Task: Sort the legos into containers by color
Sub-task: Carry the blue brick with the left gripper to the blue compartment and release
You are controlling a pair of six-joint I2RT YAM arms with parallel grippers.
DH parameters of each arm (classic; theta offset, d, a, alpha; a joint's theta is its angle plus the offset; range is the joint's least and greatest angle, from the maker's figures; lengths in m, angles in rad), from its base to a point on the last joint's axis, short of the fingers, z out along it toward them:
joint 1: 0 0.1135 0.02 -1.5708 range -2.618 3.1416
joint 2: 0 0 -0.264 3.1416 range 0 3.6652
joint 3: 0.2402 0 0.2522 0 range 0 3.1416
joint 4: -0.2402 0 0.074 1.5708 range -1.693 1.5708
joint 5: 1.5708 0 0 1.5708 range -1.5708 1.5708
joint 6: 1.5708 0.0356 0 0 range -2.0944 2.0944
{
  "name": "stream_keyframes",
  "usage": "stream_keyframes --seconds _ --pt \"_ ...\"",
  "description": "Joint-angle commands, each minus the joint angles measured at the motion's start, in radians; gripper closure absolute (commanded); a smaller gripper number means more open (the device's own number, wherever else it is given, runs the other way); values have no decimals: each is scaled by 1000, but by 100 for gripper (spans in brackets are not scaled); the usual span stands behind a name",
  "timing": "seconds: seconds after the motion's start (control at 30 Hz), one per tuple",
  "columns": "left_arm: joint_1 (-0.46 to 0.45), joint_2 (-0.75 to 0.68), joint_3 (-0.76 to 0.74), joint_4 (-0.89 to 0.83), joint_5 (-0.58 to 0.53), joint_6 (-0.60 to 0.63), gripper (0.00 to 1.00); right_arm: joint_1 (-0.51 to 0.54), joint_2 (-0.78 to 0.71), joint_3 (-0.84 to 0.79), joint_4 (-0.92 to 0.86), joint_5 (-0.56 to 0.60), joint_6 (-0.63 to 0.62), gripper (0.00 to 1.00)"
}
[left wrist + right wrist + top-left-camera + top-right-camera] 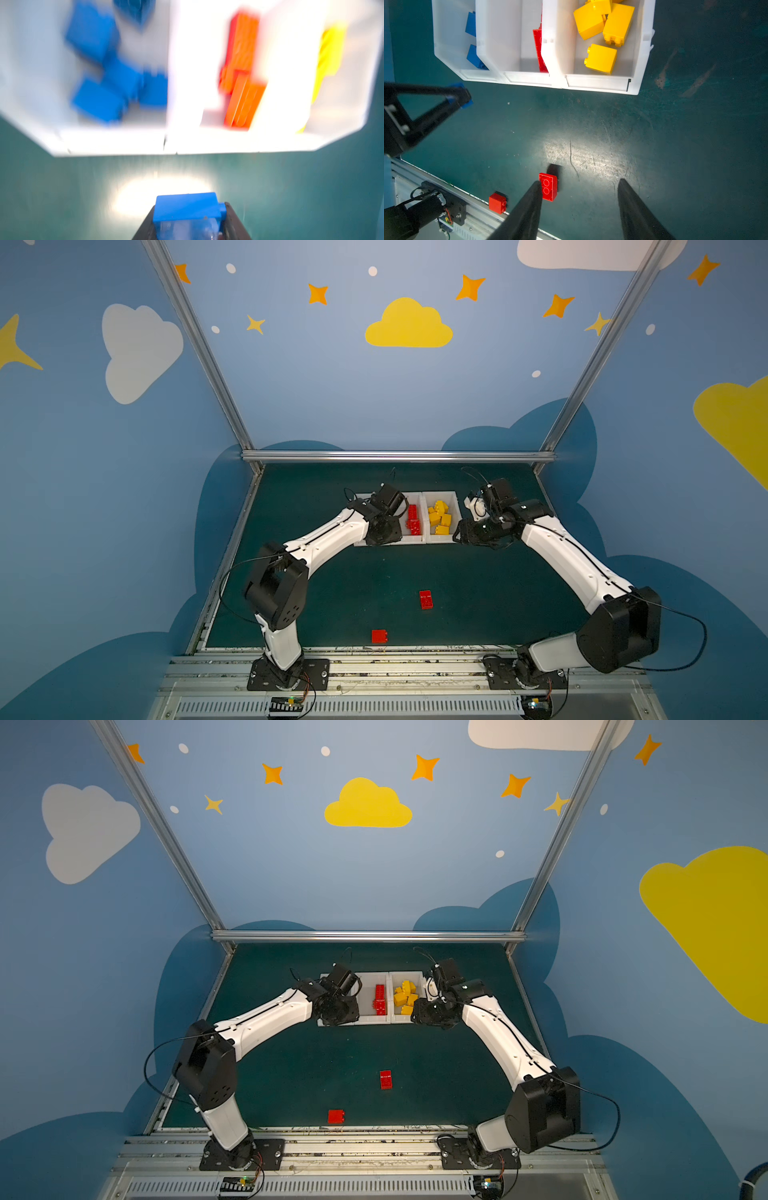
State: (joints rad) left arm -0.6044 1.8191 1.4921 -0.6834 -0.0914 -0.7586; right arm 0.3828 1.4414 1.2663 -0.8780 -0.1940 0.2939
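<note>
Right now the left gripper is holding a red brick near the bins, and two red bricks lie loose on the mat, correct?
Not quite. The left gripper holds a blue brick, not a red one; the left wrist view shows it. It is near the bins, and two red bricks do lie loose on the mat.

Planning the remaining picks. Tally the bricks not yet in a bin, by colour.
Red: 2, the long red brick and the square red brick, on the table
Blue: 1, the blue brick in the left gripper
Yellow: 0
Total: 3
</note>
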Motion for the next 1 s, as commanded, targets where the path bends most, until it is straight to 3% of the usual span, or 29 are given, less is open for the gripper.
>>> stream_keyframes --seconds 0.0,0.37,0.5,0.7,0.97 --pt "52 28 73 5 -8 90 60 -2 -30 34 -35 22 19 42" --pt "199 153 162 53 95 145 57 5 -20 29 -53 34 37 42" --pt "219 175 167 55 106 145 51 13 -14 31 -58 41 42 42" --pt "228 140 124 91 111 139 39 36 -3 30 -65 67 45 40" --pt "234 52 23 142 107 124 36 73 17 20 -68 84 55 40"
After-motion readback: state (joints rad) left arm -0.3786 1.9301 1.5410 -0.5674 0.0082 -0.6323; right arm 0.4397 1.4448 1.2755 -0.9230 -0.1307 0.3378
